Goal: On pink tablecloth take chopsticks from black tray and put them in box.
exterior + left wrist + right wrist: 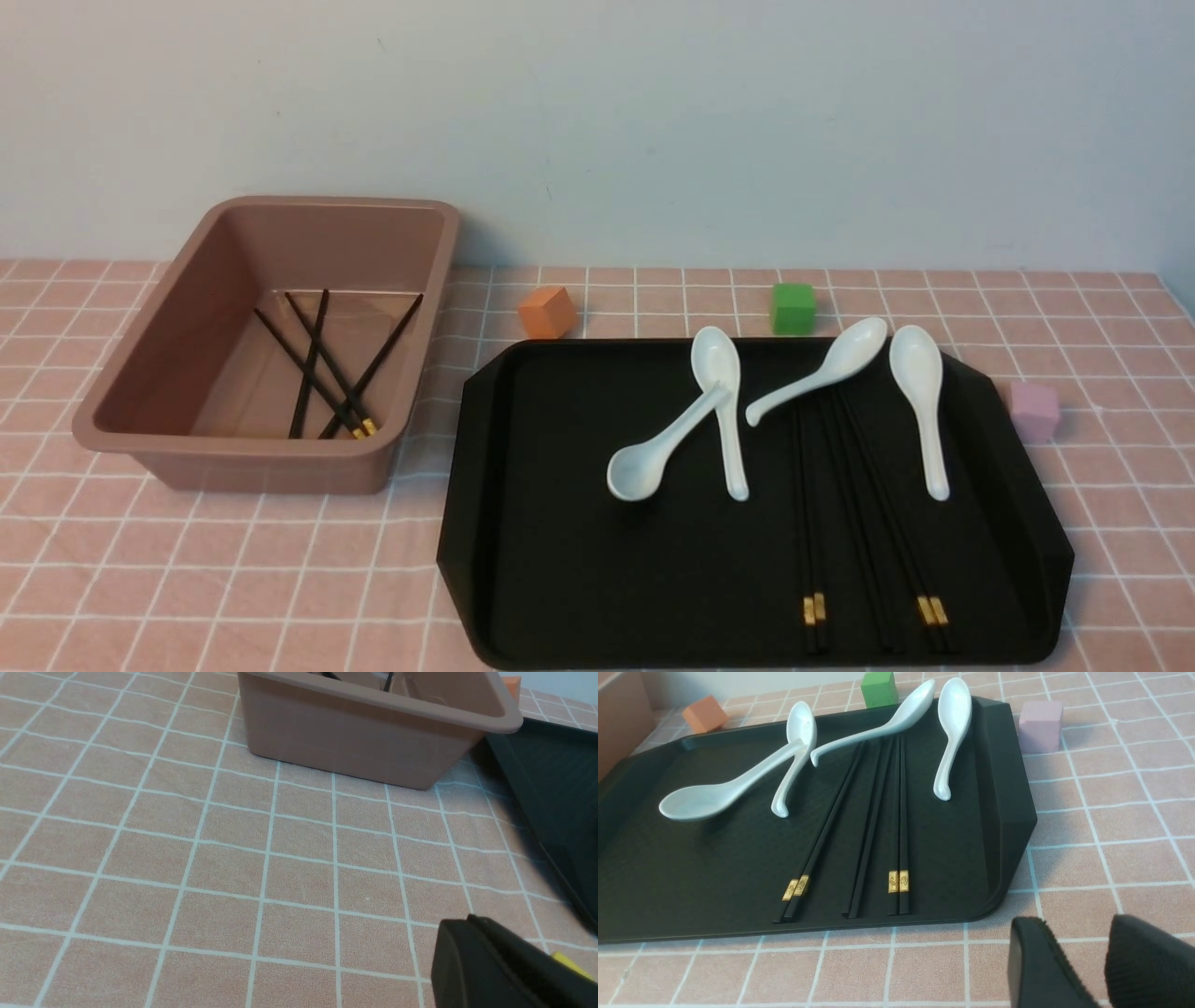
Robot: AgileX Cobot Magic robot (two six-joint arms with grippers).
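Chopsticks [341,369] in box [271,467]; spoons [920,373], more chopsticks in black tray [579,579]

Bkgd: plain pale blue-grey wall [597,131], faint small marks seen w/ a few scratches. Wall met by far edge of work surface. Slightly darker strip shown at R end. Light soft, diffuse; faint shadow cast on lower wall, L side.

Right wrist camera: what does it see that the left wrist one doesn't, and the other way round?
Only the right: white spoons, a green cube, a pink cube, gold-banded chopsticks in the tray.
Only the left: chopsticks inside the box.
Both: the tray, box, orange cube and tablecloth.
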